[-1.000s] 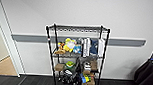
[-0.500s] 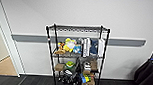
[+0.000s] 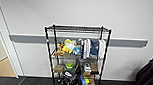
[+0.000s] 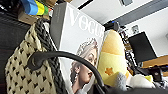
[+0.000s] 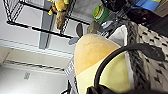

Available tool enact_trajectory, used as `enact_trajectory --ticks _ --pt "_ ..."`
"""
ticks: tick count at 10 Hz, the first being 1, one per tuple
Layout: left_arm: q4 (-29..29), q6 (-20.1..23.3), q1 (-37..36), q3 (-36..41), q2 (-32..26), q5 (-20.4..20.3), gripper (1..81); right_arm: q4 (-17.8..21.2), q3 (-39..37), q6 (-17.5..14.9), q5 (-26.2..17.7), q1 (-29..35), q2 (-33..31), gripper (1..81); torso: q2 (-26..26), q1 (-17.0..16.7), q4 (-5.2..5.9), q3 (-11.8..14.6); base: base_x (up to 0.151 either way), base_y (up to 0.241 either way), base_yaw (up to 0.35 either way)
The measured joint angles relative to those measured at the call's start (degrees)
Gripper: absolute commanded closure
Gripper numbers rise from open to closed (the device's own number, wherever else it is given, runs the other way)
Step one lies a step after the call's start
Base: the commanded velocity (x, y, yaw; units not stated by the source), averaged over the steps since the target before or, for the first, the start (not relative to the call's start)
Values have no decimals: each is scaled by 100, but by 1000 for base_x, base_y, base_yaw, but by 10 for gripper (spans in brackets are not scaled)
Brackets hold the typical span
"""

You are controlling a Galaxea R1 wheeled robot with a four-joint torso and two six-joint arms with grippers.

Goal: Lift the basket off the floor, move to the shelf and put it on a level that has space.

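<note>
1. Compared with half a second ago, the head view has shifted slightly: the shelf [image 3: 76, 58] looks a little larger against the pale wall.
2. Its top level [image 3: 77, 28] is a bare black wire grid spanning the four posts.
3. The tier below holds plush toys [image 3: 67, 46] on one side and upright white books [image 3: 86, 48] on the other.
4. Lower tiers hold small boxes, a green container [image 3: 69, 65] and other clutter too blurred to name.
5. Dark carpeted floor [image 3: 35, 82] runs along the foot of the wall.
6. In the left wrist view, the basket [image 4: 22, 75] sits very close to the camera, its cream chequered weave and dark braided rim filling one side.
7. A dark curved handle [image 4: 67, 58] arches over the basket's contents just in front of the lens.
8. Inside the basket stand a Vogue magazine [image 4: 80, 50] and, beside it, a yellow plush toy [image 4: 112, 60].
9. In the right wrist view, the same basket [image 5: 152, 57], plush [image 5: 97, 62] and a dark curved handle appear equally close, with the rack's wire tiers behind.
10. Whether either gripper's jaws are spread or clamped on the basket cannot be told; the fingers cannot be made out.
</note>
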Motion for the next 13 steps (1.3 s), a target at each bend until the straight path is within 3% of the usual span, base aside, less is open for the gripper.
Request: enact_trajectory --ticks 13 --pt "6 0 -11 0 -15 7 811 -2 0 0 7 24 1 811 0 2 0 0 115 0 0"
